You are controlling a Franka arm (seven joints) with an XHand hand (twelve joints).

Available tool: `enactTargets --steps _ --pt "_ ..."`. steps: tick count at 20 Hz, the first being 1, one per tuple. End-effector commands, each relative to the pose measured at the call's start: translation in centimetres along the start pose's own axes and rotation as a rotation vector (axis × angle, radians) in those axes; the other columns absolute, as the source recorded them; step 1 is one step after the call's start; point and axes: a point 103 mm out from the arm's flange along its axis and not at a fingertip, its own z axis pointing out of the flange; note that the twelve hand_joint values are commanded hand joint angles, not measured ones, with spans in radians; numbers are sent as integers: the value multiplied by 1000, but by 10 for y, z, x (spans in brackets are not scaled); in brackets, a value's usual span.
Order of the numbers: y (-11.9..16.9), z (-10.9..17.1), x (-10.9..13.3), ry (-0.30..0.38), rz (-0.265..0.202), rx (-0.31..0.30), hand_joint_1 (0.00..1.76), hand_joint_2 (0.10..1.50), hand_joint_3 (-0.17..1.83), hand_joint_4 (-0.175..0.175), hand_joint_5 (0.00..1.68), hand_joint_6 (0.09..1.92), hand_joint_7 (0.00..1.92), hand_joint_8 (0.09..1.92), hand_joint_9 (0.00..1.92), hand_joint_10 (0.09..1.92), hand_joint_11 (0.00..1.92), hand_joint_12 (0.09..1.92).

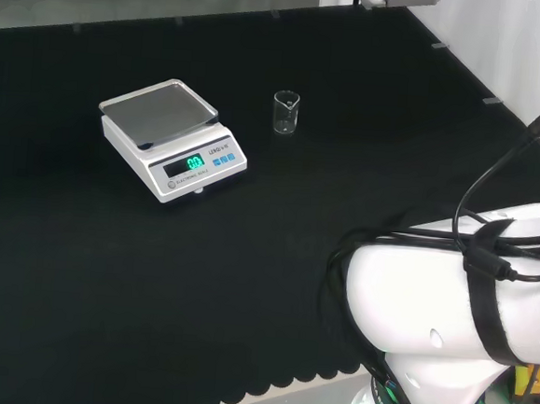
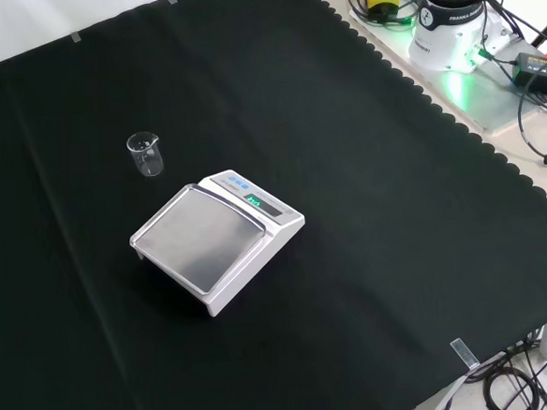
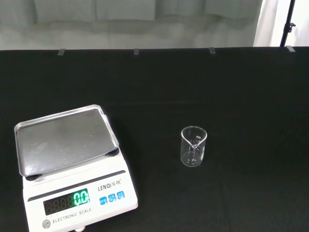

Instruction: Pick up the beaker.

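A small clear glass beaker [image 1: 285, 112] stands upright on the black cloth, to the right of the scale in the head view. In the front view the beaker [image 2: 145, 154] sits up and to the left of the scale. The wrist view looks at the beaker [image 3: 193, 146] from some distance, with bare cloth around it. It looks empty.
A white digital scale [image 1: 173, 138] with a bare metal pan and a lit display stands beside the beaker, also seen as the scale [image 2: 218, 239] and the scale [image 3: 69, 166]. The arm's white link [image 1: 459, 292] fills the head view's lower right. Cables and the arm's base [image 2: 453, 23] lie beyond the cloth's scalloped edge.
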Motion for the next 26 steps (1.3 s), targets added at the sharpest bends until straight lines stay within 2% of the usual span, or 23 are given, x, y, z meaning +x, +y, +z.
enactTargets --steps 1,4,8,15,23,26 --pt "0 -8 3 -23 -2 -12 334 842 365 -79 53 87 0 326 11 578 58 1399" --pt "5 -22 10 -48 -6 -7 291 891 352 -71 47 87 0 348 0 515 6 1402" --pt "24 -16 18 -42 -17 26 289 901 340 -69 50 87 0 363 0 513 0 1416" --pt "81 16 23 -44 -28 85 293 909 319 -69 53 87 0 381 0 536 0 1470" --pt "147 61 18 -47 -39 155 301 911 311 -70 56 87 0 368 0 542 0 1461" --pt "167 77 15 -68 -25 169 308 910 308 -71 58 87 0 365 0 541 0 1457"
